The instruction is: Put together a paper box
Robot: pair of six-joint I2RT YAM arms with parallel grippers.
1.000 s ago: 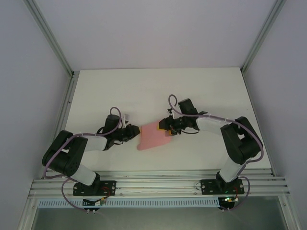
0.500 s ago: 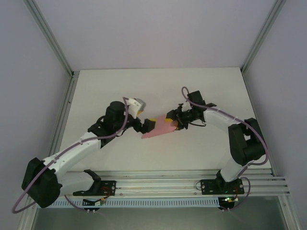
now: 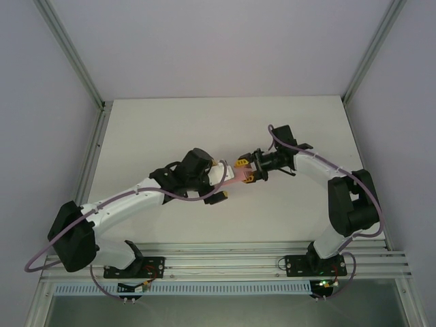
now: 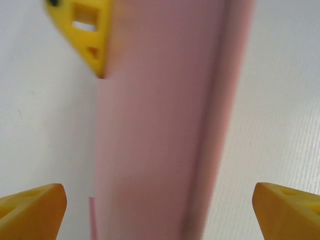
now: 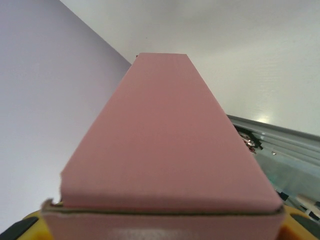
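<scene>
The pink paper box (image 3: 232, 175) is held above the middle of the table, between the two arms. In the right wrist view the paper box (image 5: 167, 150) stretches away from the camera as a closed rectangular shape. My right gripper (image 5: 165, 229) is shut on its near end, a yellow fingertip (image 5: 30, 225) at each bottom corner. From above, the right gripper (image 3: 244, 172) reaches in from the right. My left gripper (image 4: 160, 212) is open, its yellow fingertips (image 4: 32, 207) wide apart on either side of the box (image 4: 160, 125) without touching it. The left gripper (image 3: 221, 181) meets the box from the left.
The white table (image 3: 157, 129) is bounded by aluminium frame posts (image 3: 75, 61) and grey walls on three sides. A slotted rail (image 3: 225, 262) with the arm bases runs along the near edge. One yellow finger (image 4: 87, 30) of the right gripper shows at the top left.
The left arm has swung right and reached up to the box. The right gripper has shifted slightly right and turned the box, so less of it shows from above.
</scene>
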